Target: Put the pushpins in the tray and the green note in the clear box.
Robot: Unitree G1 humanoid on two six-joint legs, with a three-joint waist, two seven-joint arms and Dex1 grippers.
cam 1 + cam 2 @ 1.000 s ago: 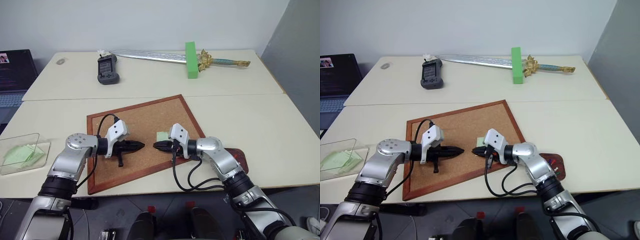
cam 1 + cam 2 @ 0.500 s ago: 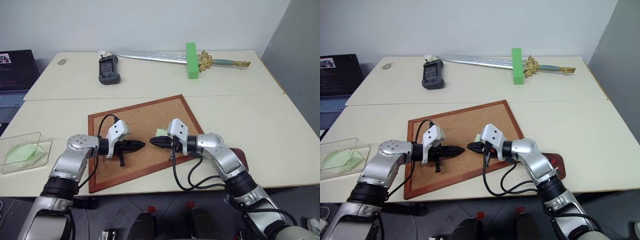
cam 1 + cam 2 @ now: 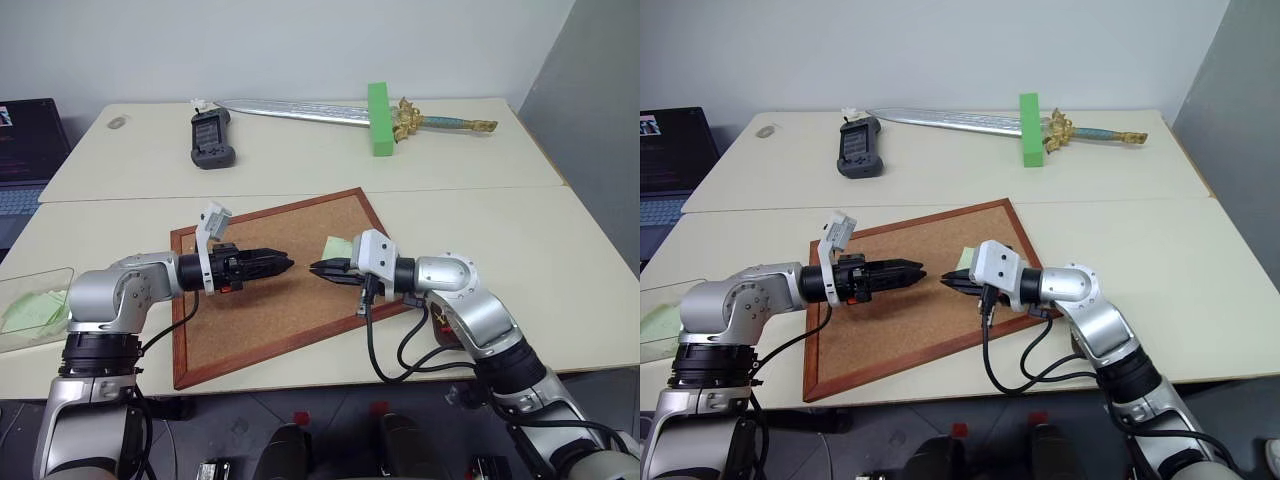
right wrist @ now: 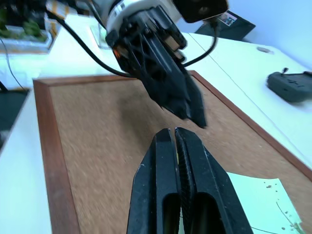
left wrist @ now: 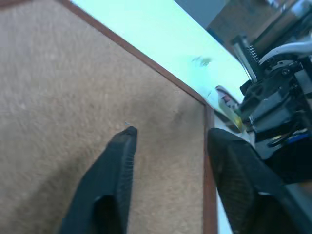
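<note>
While both grippers hang tip to tip above the corkboard point(image 3: 270, 285), the left gripper point(image 3: 282, 264) has its two fingers parted with nothing between them, and the right gripper point(image 3: 322, 268) has its fingers pressed together on the green note; whether a pin is also pinched between them cannot be told. One green note point(image 3: 337, 246) is held above the cork in the right gripper's fingers, toward the board's far edge; its long axis cannot be told because the gripper covers part of it. In the right wrist view its corner shows directly beside that gripper's fingers. One clear box point(image 3: 35, 307) sits at the table edge well out beyond the left arm's elbow side, with pale green paper inside. One tray point(image 3: 1080, 340) lies under the right forearm, mostly hidden; in the left wrist view it shows just past the corkboard's frame. Loose pushpins are too small to count.
</note>
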